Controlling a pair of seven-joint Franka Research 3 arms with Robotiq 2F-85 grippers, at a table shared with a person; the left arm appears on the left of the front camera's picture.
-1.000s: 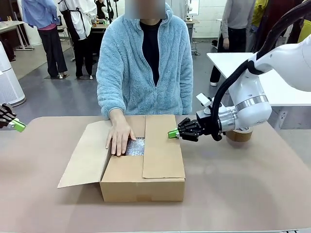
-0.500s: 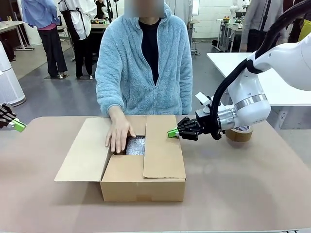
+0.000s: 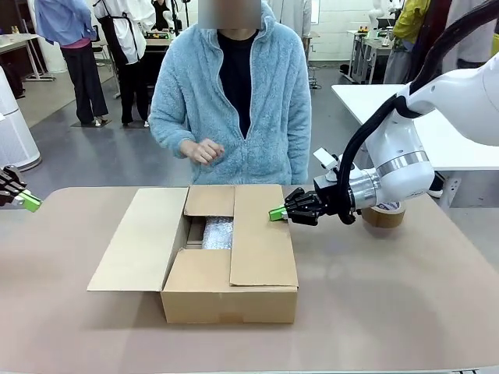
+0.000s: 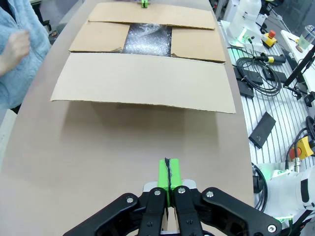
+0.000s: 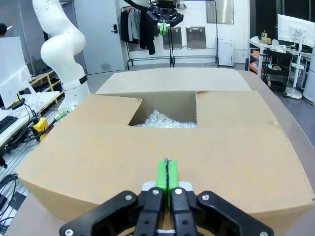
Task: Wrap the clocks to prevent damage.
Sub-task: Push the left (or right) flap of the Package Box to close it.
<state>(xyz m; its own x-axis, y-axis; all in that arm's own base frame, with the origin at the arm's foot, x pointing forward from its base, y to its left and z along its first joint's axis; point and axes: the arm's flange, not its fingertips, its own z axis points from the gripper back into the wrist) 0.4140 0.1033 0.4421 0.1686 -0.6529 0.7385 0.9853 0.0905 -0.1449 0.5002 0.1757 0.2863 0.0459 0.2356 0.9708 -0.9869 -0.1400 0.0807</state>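
The clocks (image 3: 218, 232) lie in the box (image 3: 226, 304). The left end effector (image 3: 30, 202) and right end effector (image 3: 277, 213) are closed, empty.

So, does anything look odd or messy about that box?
Nothing damaged or spilled. The cardboard box is just half-closed: its left flap sticks out sideways, and the bubble-wrapped clocks show through the gap.

one box (image 3: 226, 304), one bundle (image 3: 217, 232), one tape roll (image 3: 383, 216) at three o'clock, two grippers: left gripper (image 3: 30, 202), right gripper (image 3: 276, 213), and one hand (image 3: 201, 150).
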